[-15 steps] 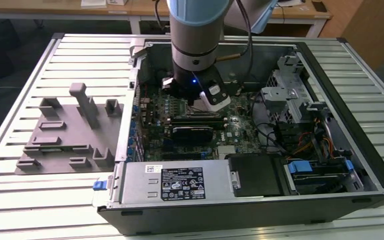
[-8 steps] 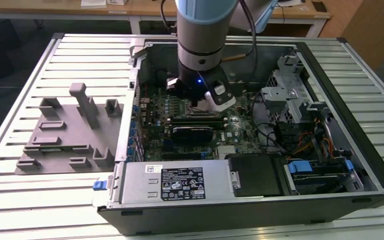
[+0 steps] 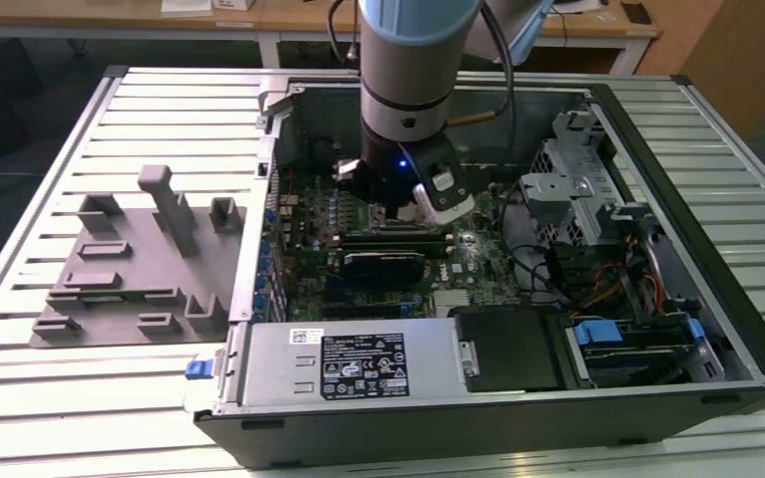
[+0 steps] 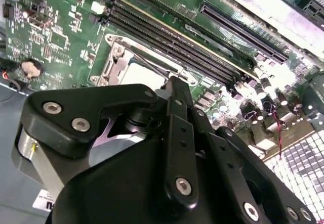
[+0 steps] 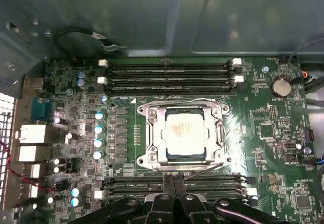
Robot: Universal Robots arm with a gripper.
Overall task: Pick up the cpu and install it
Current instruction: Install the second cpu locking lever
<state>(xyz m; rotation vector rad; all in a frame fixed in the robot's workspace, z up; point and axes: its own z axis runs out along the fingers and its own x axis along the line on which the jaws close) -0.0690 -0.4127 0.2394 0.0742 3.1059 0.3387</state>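
**CPU sitting in its socket, gripper hanging just beside it**

In the first wrist view the cpu (image 5: 186, 134) is lying flat inside the socket frame (image 5: 152, 133), its silver top showing and looking square to the frame. The gripper (image 5: 172, 196) is hovering just beside the socket frame, over the nearer bank of memory slots (image 5: 177, 183). Its fingers are looking drawn together with nothing between them.

The main risk, as I judge it, is the chip resting slightly off its seat. Any downward press would then be bending the contacts beneath it. I cannot tell from these views whether it is fully down or whether the frame is clamping it. A sideways drift of the closed fingers could also be knocking the thin lever (image 5: 202, 169) at the socket frame's edge, or scraping the slots beside it.

The socket frame is sitting on a green motherboard (image 5: 273, 133) inside an opened computer case (image 3: 516, 433). The case is lying on a pale slatted table (image 3: 91, 398). Well apart from the socket frame, outside the case on the exterior view's left, a grey fixture plate (image 3: 117, 279) is resting on the slats. Wooden desks (image 3: 290, 15) are standing beyond the table.
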